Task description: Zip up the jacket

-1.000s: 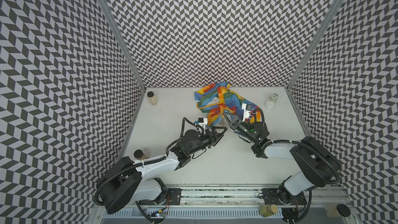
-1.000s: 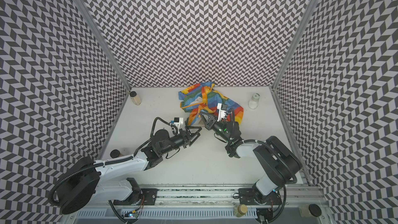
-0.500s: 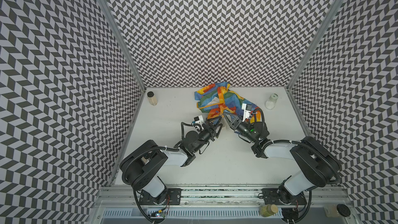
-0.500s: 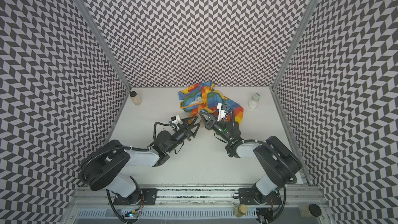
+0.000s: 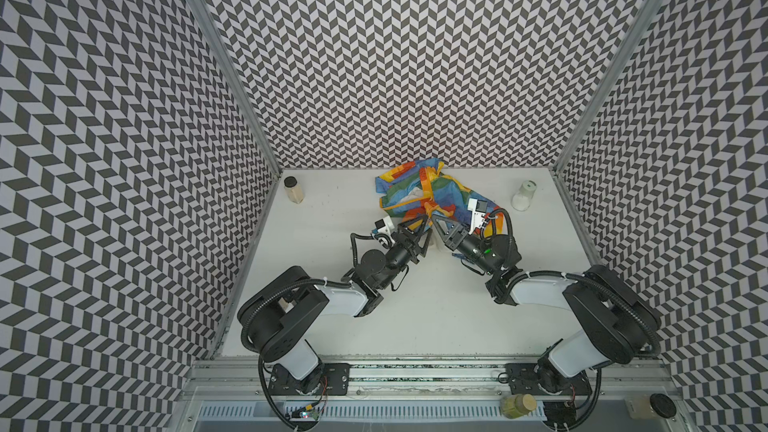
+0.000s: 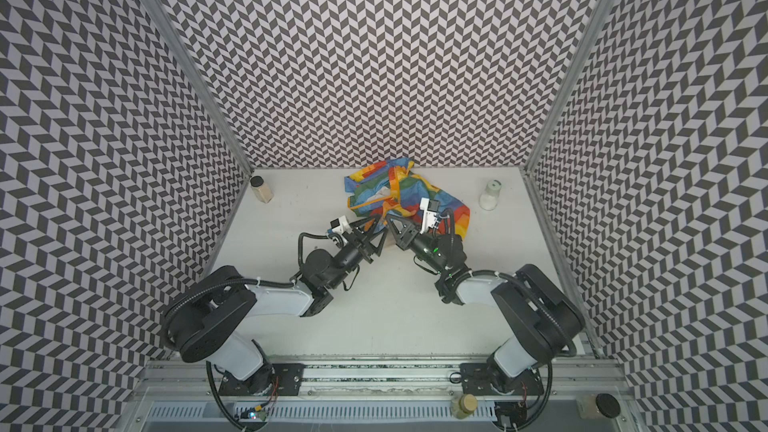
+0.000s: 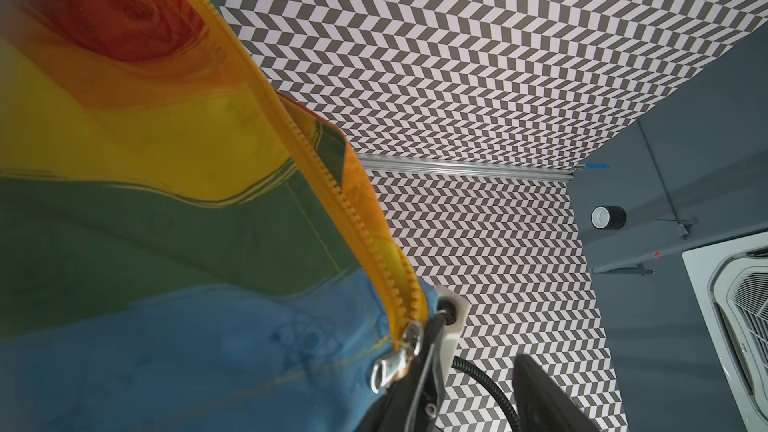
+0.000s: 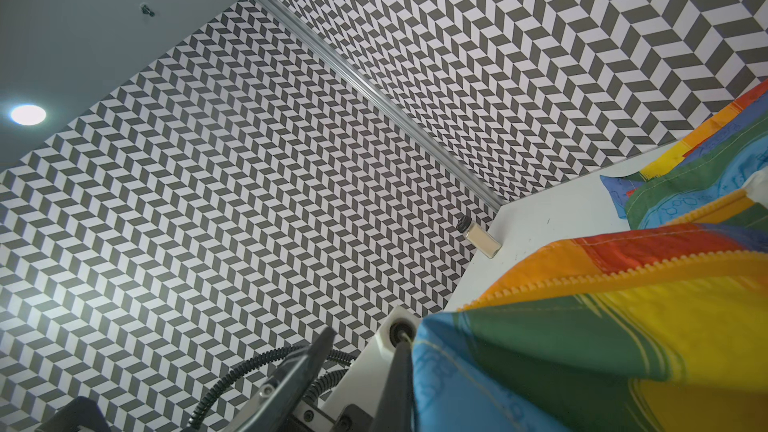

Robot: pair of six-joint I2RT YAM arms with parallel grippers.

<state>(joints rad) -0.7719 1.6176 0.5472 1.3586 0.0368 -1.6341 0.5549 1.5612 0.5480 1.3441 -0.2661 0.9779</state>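
Top view, jacket [image 5: 451,193] corner, pinched between right gripper [image 5: 434,215] fingers

Both top views come through bright and even, light falling from overhead onto the matte white tabletop [image 5: 415,326], just soft, faint shadows under the two robot arms [image 5: 345,305], and the black-and-white chevron walls [image 5: 104,160] bow and stretch toward the edges, plain wide-lens distortion. Over in the right wrist view, a round white ceiling lamp [image 8: 28,114] blows out to pure glare against a dim grey ceiling. In the left wrist view the thin rainbow-striped jacket [image 7: 124,243] glows backlit and smears out of focus nearest the lens, while its small silver zipper pull [image 7: 392,361] catches a crisp glint.
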